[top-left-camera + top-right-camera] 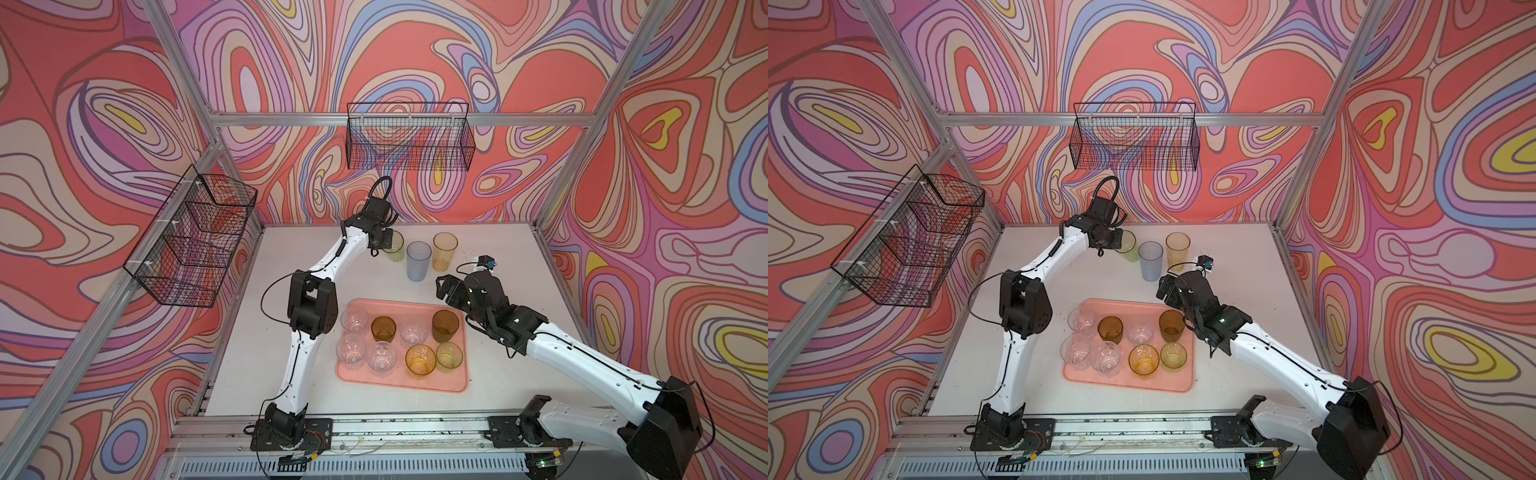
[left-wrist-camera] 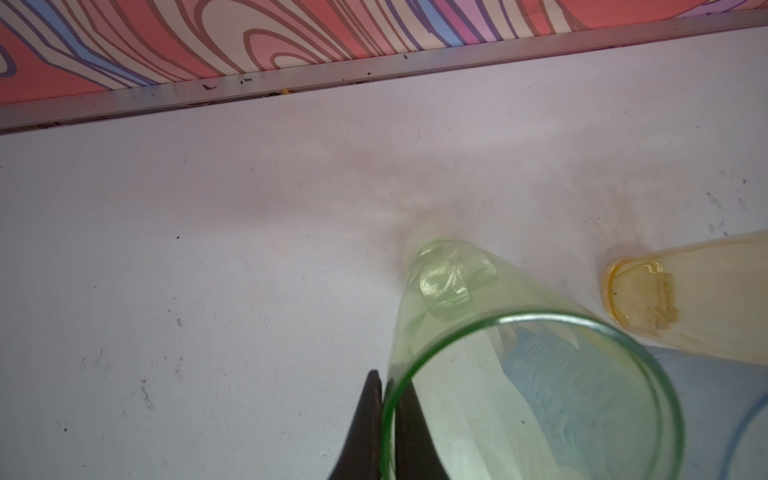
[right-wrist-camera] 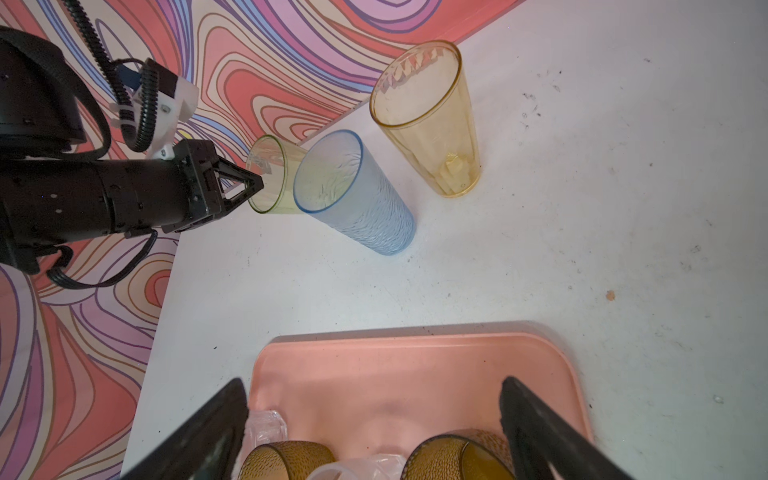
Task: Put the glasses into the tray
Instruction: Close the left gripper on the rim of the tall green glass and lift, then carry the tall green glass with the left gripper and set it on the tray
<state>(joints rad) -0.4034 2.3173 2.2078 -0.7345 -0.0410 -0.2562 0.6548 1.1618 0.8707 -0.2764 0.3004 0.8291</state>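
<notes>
My left gripper [image 2: 384,380] is shut on the rim of the tall yellow-green glass [image 2: 519,374], one finger inside and one outside. That glass [image 1: 395,249] stands at the back of the table. To its right stand a tall blue-grey glass [image 1: 418,259] and a tall orange glass [image 1: 444,250]. The salmon-pink tray [image 1: 399,384] holds several short glasses: clear ones [image 1: 354,320], two brown [image 1: 382,328], one amber [image 1: 420,360] and one green [image 1: 449,355]. My right gripper [image 3: 372,386] hangs open and holds nothing above the tray's far edge [image 3: 407,353].
A black wire basket [image 1: 409,137] hangs on the back wall and another [image 1: 195,241] on the left wall. The metal rail [image 2: 374,75] at the foot of the back wall runs close behind the tall glasses. The left arm's elbow [image 1: 309,305] stands beside the tray's left end.
</notes>
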